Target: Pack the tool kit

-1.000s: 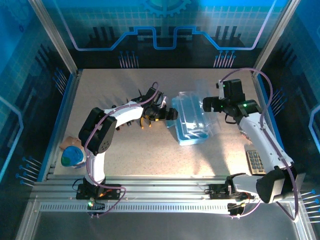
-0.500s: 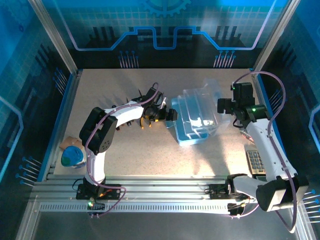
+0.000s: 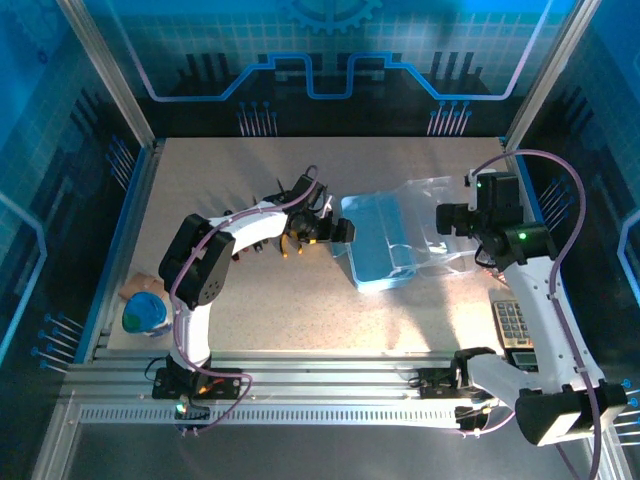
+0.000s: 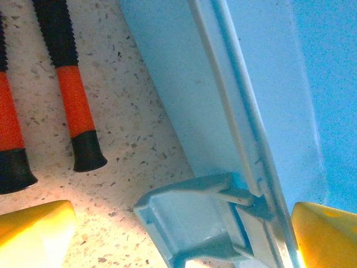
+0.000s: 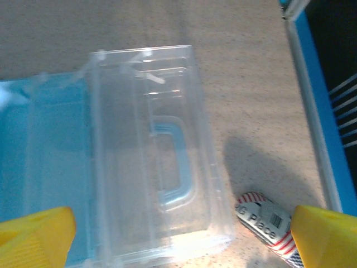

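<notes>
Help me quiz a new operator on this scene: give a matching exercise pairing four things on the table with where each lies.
Things: A clear lid; B orange-handled tools; C round blue object; D keypad device.
Places: 1 near-left corner of the table; 2 just left of the blue case base; 3 near-right edge; 4 lying open, right of the base.
Pairs: A-4; B-2; C-1; D-3.

Left gripper [image 4: 181, 237], right gripper [image 5: 181, 237]: jaws apart
</notes>
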Available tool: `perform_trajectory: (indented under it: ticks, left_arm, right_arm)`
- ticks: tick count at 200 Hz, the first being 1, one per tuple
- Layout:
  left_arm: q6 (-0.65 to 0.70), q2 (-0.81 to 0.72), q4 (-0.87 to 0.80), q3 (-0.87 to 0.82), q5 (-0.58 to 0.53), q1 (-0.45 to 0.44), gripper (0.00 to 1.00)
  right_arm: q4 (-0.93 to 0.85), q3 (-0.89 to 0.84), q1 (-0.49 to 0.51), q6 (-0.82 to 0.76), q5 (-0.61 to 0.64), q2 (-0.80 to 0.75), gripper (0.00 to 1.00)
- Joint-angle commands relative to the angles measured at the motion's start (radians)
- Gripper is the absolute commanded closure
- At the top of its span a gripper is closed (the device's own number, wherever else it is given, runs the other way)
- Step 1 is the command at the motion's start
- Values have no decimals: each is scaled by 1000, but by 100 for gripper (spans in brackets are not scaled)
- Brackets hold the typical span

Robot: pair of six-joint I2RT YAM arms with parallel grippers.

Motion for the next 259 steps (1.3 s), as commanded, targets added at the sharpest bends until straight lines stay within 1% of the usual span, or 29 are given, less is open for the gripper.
perform_trajectory:
  ticks: [1,24,59,78,113,133,154,182,199,217,248,259]
  left_arm:
    - [53,-20,-89,58,-35,18,1]
    - [87,-87,-145,98,-82,45,0]
    - [125,-183,-217,103,-186,97,1]
    - [125,-221,-244,58,-272,130,1]
    - [92,-271,-242,-69,-358,205,1]
    - [93,-262,-240,-98,-375,216,1]
    - [73,-233,-241,-113,-353,216,1]
    - [56,-205,-233,-144,-338,214,16]
    - [52,-193,-221,-157,-330,208,29]
    - [54,-173,-221,-148,-334,190,35]
    - [56,-118,-230,-113,-349,155,40]
    - [56,-98,-230,-107,-349,152,46]
  right_arm:
    - [-2,37,42,-32,-161,-1,0]
    - [30,40,104,-44,-247,24,0]
    - [109,31,187,-18,-283,97,0]
    - [173,22,230,7,-318,144,0]
    - [229,47,305,15,-341,238,0]
    - [236,52,328,17,-345,270,0]
    - [239,42,333,22,-344,271,0]
    - [244,18,335,28,-337,257,0]
    - [242,11,335,28,-336,258,0]
    - [241,10,335,28,-337,265,0]
    - [243,13,336,28,-340,273,0]
    - [244,13,334,28,-340,273,0]
